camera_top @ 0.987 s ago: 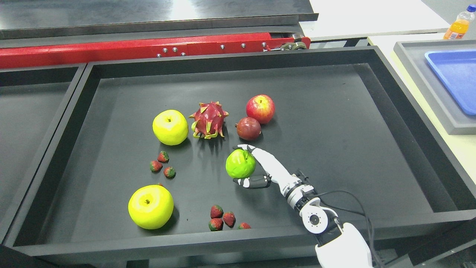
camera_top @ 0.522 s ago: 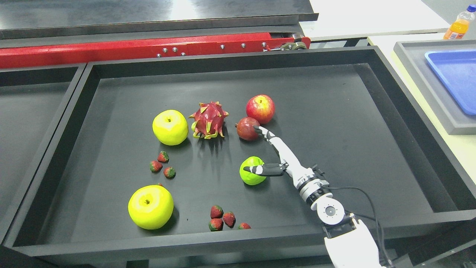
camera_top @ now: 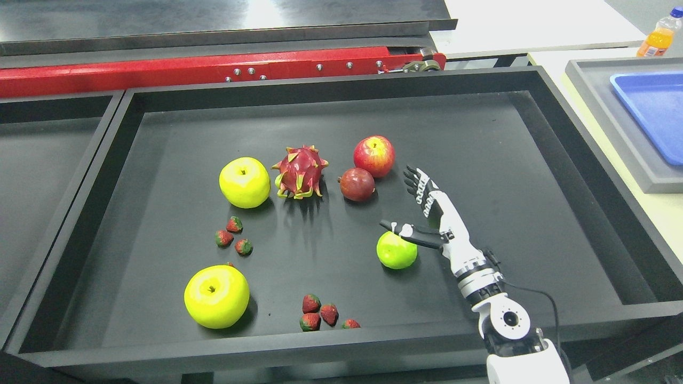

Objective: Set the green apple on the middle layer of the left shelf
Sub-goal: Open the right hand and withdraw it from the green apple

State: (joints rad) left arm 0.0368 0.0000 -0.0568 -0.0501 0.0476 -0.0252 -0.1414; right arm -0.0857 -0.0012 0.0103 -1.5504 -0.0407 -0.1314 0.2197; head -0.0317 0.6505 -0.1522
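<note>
The small green apple (camera_top: 396,252) lies on the floor of the big black tray (camera_top: 533,160), right of its middle. My right hand (camera_top: 412,207) comes in from the lower right and is open, its fingers (camera_top: 421,186) spread and pointing to the far side. Its thumb (camera_top: 408,231) reaches left over the top of the apple. The hand does not grasp the apple. No shelf shows in the view. The left hand is out of view.
In the tray lie two large yellow apples (camera_top: 244,182) (camera_top: 216,296), a dragon fruit (camera_top: 299,172), a red apple (camera_top: 374,155), a dark red fruit (camera_top: 357,184) and several strawberries (camera_top: 320,314). A blue tray (camera_top: 653,106) and an orange bottle (camera_top: 655,37) stand at the right.
The green apple has moved right and nearer across the tray floor. My right hand has followed it to the right, and its fingers have opened off the apple and lifted.
</note>
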